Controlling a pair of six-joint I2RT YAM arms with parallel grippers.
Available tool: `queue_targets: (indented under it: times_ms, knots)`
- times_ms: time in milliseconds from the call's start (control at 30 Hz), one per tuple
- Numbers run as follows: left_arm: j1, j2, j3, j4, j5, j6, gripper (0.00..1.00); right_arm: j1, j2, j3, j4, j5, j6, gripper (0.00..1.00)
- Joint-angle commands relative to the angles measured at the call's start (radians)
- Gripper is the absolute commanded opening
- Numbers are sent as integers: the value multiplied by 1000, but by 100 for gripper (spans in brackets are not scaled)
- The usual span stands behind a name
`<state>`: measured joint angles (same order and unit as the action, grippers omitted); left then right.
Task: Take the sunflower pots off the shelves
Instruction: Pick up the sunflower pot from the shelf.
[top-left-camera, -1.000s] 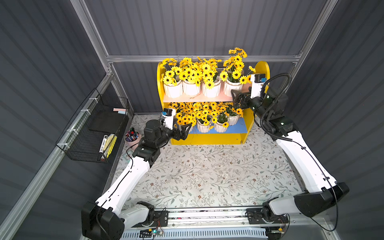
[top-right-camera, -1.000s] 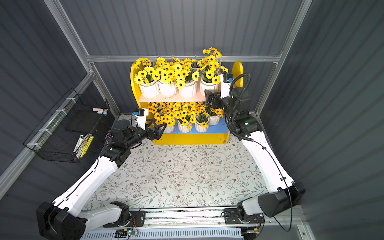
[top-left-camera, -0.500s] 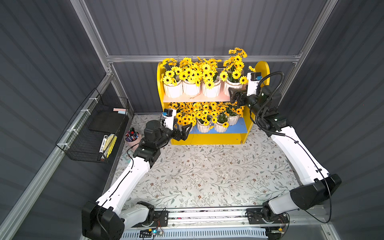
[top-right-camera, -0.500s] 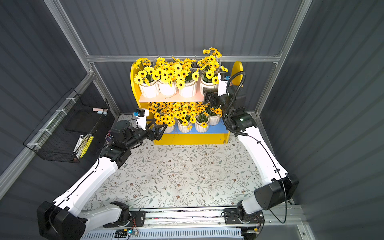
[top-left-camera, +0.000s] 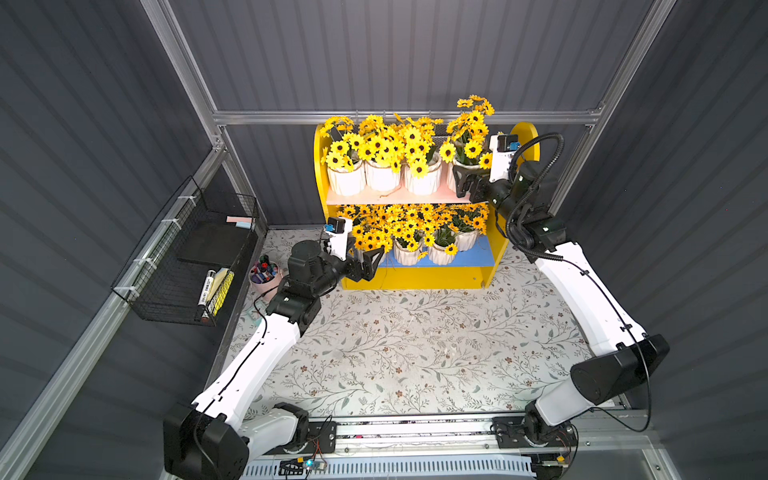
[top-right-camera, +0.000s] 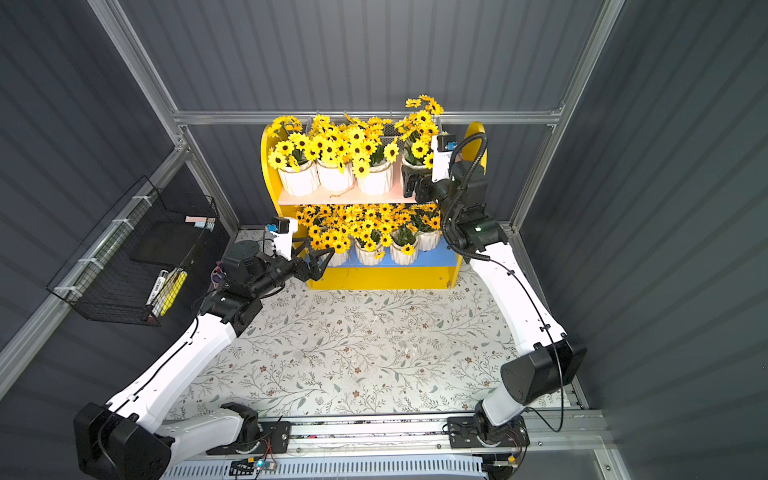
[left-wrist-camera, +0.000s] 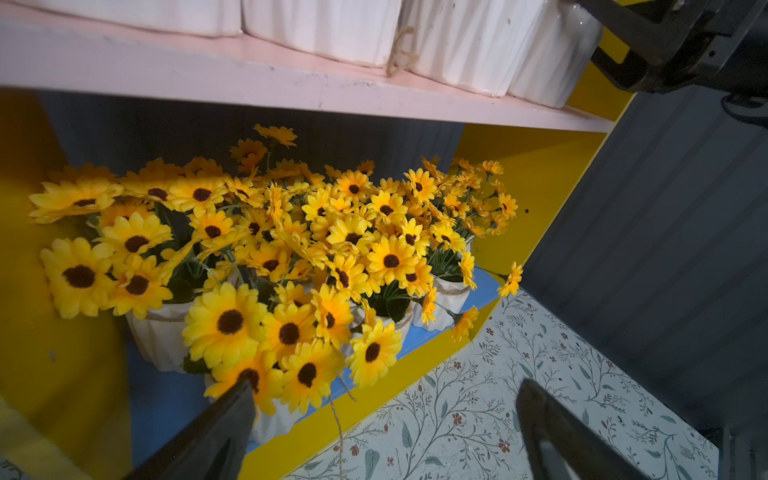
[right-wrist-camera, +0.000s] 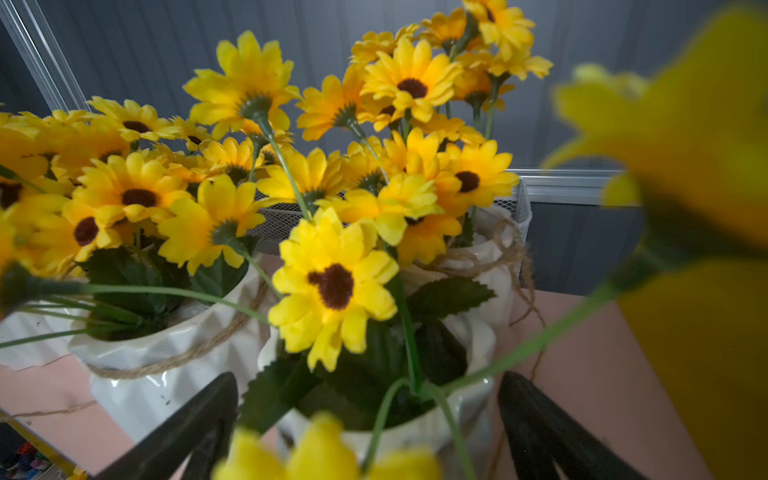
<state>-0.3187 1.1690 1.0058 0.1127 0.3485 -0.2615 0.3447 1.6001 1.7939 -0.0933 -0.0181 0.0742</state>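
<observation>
Both top views: the shelves stand at the far edge of the worktop. The sunflower pots sit on them, some on the pink upper board and the rest crowded on the blue lower board. My right fingers are spread wide either side of the upper board's rightmost pot; I cannot tell whether they touch it. My left fingers gape, empty, before the lower board's leftmost pots.
</observation>
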Motion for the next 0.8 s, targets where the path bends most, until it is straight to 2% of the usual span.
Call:
queue_targets:
  times_ms: [0,767]
  knots:
    - [0,-33,-13,12,5,10,99,-5,12,37,7,25,-5,99]
    - [0,-32,-15,13,10,13,99,-4,106,116,-20,77,-20,99]
